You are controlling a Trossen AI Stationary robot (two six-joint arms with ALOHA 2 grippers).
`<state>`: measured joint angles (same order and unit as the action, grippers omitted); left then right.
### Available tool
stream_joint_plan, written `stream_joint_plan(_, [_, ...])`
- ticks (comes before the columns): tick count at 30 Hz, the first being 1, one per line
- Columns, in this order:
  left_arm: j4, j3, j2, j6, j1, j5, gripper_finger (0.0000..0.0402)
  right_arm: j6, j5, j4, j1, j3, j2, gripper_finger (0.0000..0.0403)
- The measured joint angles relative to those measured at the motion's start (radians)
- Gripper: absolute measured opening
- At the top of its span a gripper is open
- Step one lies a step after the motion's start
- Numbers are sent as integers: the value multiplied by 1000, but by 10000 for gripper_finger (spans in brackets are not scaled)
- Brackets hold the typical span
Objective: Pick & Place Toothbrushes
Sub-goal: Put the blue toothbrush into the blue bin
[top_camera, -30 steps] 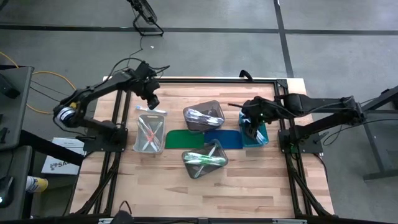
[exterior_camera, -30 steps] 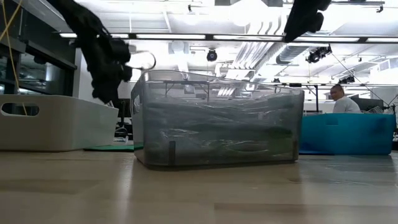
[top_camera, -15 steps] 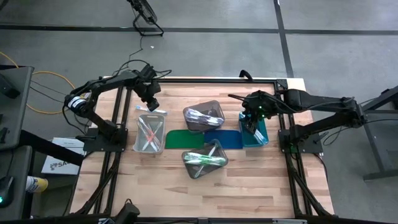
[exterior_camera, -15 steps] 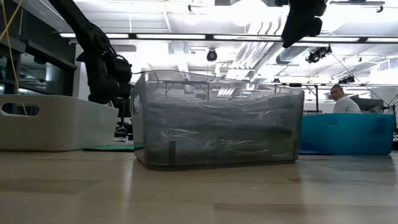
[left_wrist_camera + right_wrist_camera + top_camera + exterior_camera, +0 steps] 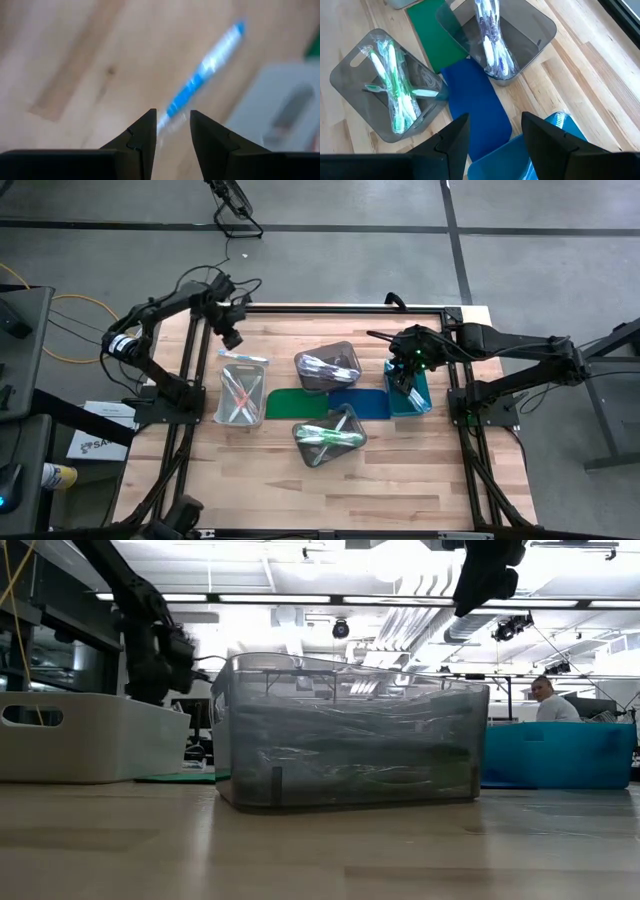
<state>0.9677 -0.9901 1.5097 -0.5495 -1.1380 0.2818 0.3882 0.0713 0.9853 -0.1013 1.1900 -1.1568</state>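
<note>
Two robot arms over a wooden worktop (image 5: 300, 480) with bins of toothbrushes.

The left end effector (image 5: 231, 337) hovers just behind the white bin (image 5: 240, 395); its fingers (image 5: 142, 135) stand partly apart with nothing clamped between them. A blue toothbrush (image 5: 243, 356) lies just below and ahead of it, on the worktop just behind that bin, with more toothbrushes in the bin beyond. Towards the right sit two grey bins (image 5: 328, 367), a green mat (image 5: 288, 403) and a blue mat (image 5: 360, 402), well clear of either end effector. The right end effector (image 5: 403, 376) hangs over the teal bin (image 5: 412, 398), fingers (image 5: 452, 142) partly apart and empty, with a blue toothbrush (image 5: 559, 120) in the bin beneath it.
</note>
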Motion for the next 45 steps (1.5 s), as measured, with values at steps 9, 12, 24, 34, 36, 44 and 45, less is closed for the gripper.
stream_joint_plan(9, [149, 0, 0, -317, 12, -39, 116, -9, 0, -1, 1, 0, 0, 171])
stream_joint_plan(12, [153, 0, 0, -356, 30, -106, 121, -20, 0, -2, 1, 0, 0, 171])
stream_joint_plan(24, [97, 71, 0, -582, 120, -428, 188, -69, -23, -2, 1, 0, 0, 171])
stream_joint_plan(34, [-20, 140, 0, -607, 117, -398, 191, -106, -23, -3, 1, 0, 0, 171])
stream_joint_plan(36, [-66, 163, 0, -614, 117, -376, 191, -109, -24, -3, 1, 0, 0, 171])
stream_joint_plan(44, [-146, 216, 0, -658, 123, -323, 190, -109, -26, -2, 1, 0, 0, 171])
stream_joint_plan(45, [-150, 218, 0, -660, 128, -327, 188, -109, -26, -2, 1, 0, 0, 171])
